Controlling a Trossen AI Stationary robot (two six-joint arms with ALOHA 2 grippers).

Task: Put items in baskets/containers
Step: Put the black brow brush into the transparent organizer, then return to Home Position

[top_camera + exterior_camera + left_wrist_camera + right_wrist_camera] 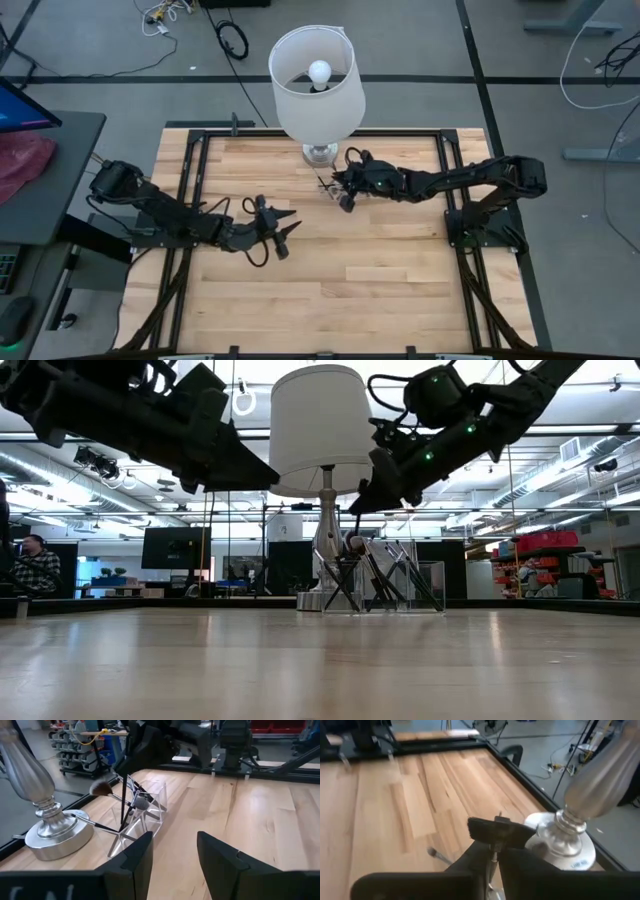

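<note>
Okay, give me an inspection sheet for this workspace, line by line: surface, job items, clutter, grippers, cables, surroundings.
Surface: pale wooden plank tabletop in a black metal frame, mostly bare.
Job's things: small clear plastic box beside the lamp's base, with slim dark-handled makeup brushes leaning in it.
Clutter: white-shaded lamp on a silver base, at the table's far edge.
Grippers: left gripper open and empty over mid-table; right gripper above the box, fingers close around a thin brush with a dark fan-shaped tip.
Cables: loose black and white cables on the floor beyond the table.
Surroundings: workshop room with shelving; a seated person far off in the low view.
</note>
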